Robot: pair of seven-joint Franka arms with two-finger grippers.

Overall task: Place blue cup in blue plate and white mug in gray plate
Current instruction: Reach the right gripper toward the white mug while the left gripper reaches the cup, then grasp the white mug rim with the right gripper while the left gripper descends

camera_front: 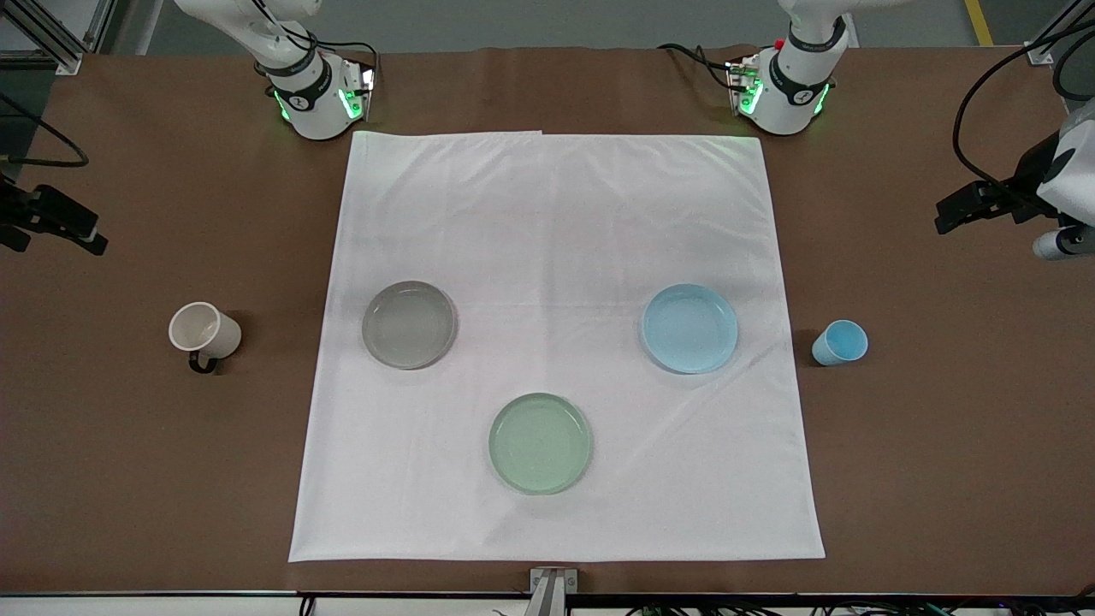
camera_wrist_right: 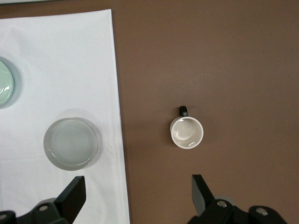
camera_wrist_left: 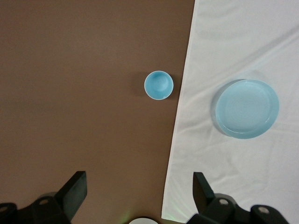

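The blue cup (camera_front: 840,342) and white mug (camera_front: 204,330) stand upright on the bare counter (camera_front: 128,470), each beside its matching plate. The left end effector (camera_wrist_left: 138,193) and right end effector (camera_wrist_right: 138,196) hang spread wide, seemingly high above them.

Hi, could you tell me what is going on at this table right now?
Nothing is being handled yet. The blue cup stands upright on bare table beside the empty blue plate, and the white mug stands beside the empty gray plate. A green plate, nearer the camera, is empty too. The left gripper hangs open above the cup's end of the table, the right gripper open above the mug's end.
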